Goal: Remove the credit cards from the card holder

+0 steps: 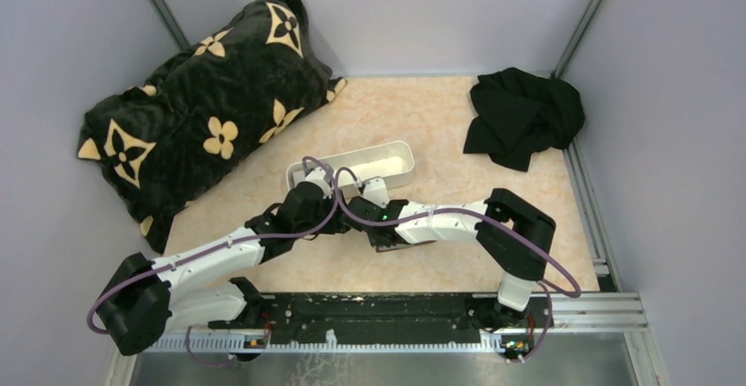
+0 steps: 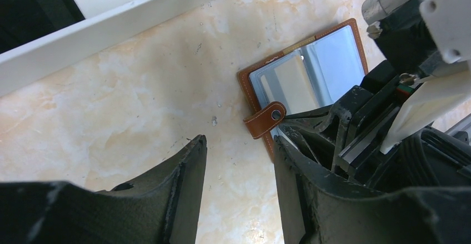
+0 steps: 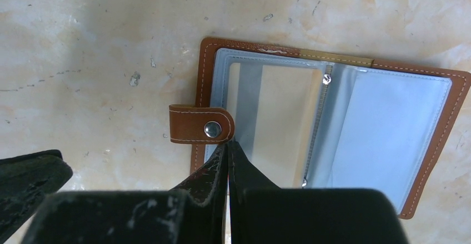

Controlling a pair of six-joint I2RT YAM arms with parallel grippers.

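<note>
Our right tool [image 3: 228, 144], pinched shut at a pocket of the open brown leather card holder [image 3: 383, 127], probably seeks a grip there; our left tool [image 2: 239, 141] stands parted.

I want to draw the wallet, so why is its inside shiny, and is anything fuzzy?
Right wrist view: the clear pocket of the card holder catches pale glare, and the right tool, close to the lens, looks dark and soft. Left wrist view: the white tray is washed-out bright. Top view: even light, faint shadows.
</note>
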